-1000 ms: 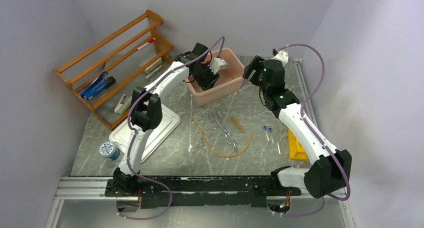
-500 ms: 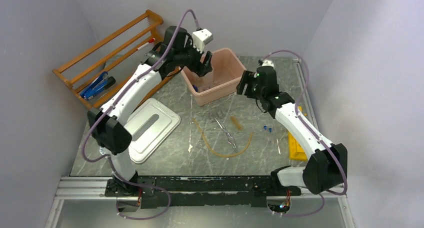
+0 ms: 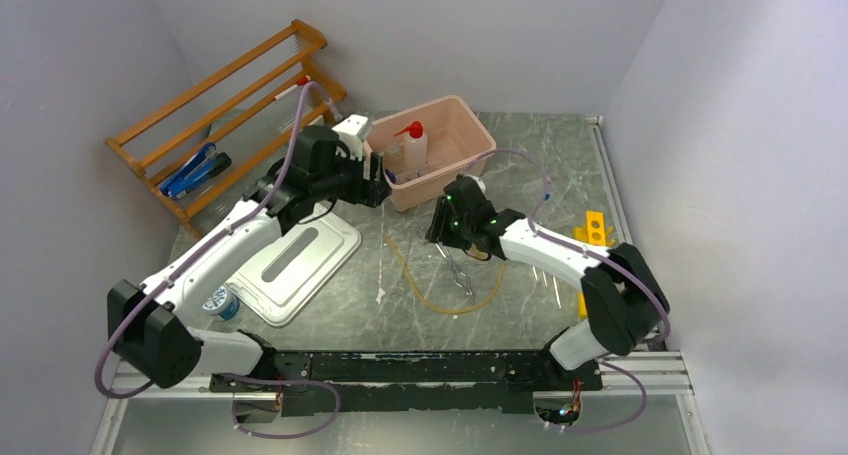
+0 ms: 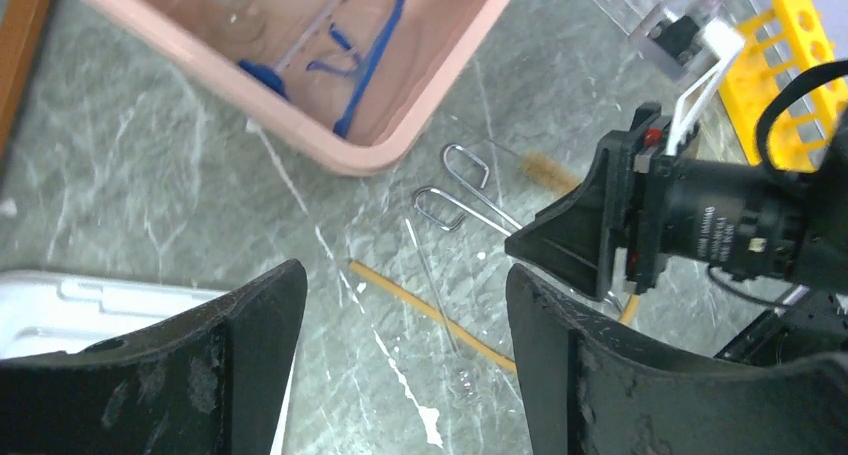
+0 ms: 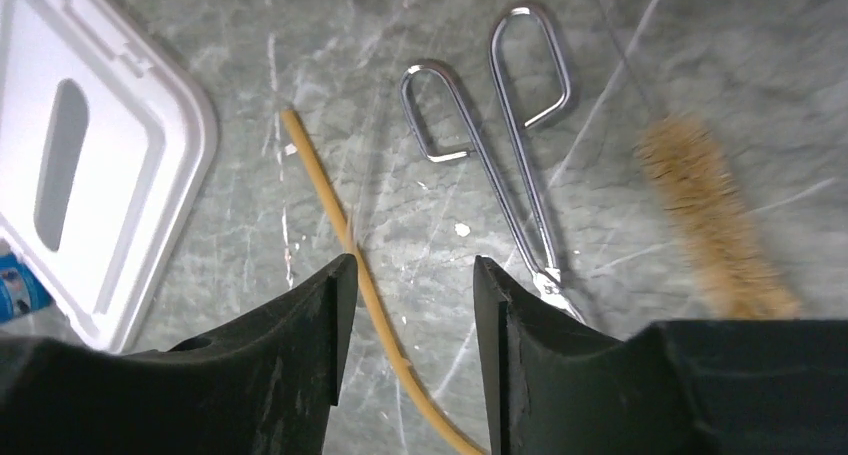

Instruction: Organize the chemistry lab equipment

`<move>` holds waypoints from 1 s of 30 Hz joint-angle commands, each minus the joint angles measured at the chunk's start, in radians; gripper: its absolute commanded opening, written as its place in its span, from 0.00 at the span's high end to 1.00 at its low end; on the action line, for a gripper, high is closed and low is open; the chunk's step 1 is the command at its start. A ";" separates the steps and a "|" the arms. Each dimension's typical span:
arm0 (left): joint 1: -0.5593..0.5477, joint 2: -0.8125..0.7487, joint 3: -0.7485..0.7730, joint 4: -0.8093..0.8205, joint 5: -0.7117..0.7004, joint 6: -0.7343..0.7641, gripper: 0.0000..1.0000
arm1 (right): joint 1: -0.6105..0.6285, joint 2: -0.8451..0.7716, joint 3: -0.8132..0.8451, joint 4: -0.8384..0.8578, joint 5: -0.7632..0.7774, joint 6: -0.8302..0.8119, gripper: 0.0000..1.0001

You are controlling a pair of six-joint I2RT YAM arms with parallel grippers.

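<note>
The white red-capped squeeze bottle stands in the pink tub, and the blue-framed goggles lie in there too. Metal tongs, tan rubber tubing and a small brush lie on the table in front of the tub. My right gripper hangs low over them, open, with the tubing lying on the table below its fingers. My left gripper is open and holds nothing, just left of the tub's near corner. The right arm partly hides the yellow tube rack.
A white lid lies on the table at the left, with a blue-capped jar beside it. The orange wooden shelf rack stands at the back left. Only the right gripper is low over the tongs.
My left arm has drawn back from above the tub to its near left corner; the squeeze bottle now shows standing inside. My right arm has swung from the back right down over the tongs, jaws narrowing.
</note>
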 commanded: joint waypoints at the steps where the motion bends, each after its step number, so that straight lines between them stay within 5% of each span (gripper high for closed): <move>1: 0.001 -0.087 -0.091 0.083 -0.150 -0.150 0.23 | 0.041 0.090 -0.027 0.140 -0.019 0.219 0.51; 10: 0.001 -0.204 -0.215 0.091 -0.239 -0.226 0.25 | 0.147 0.232 0.036 0.167 0.071 0.328 0.52; 24: 0.001 -0.246 -0.224 0.044 -0.307 -0.163 0.25 | 0.230 0.364 0.157 0.014 0.262 0.432 0.73; 30: 0.002 -0.251 -0.185 -0.066 -0.549 -0.233 0.24 | 0.288 0.393 0.221 -0.173 0.418 0.471 0.79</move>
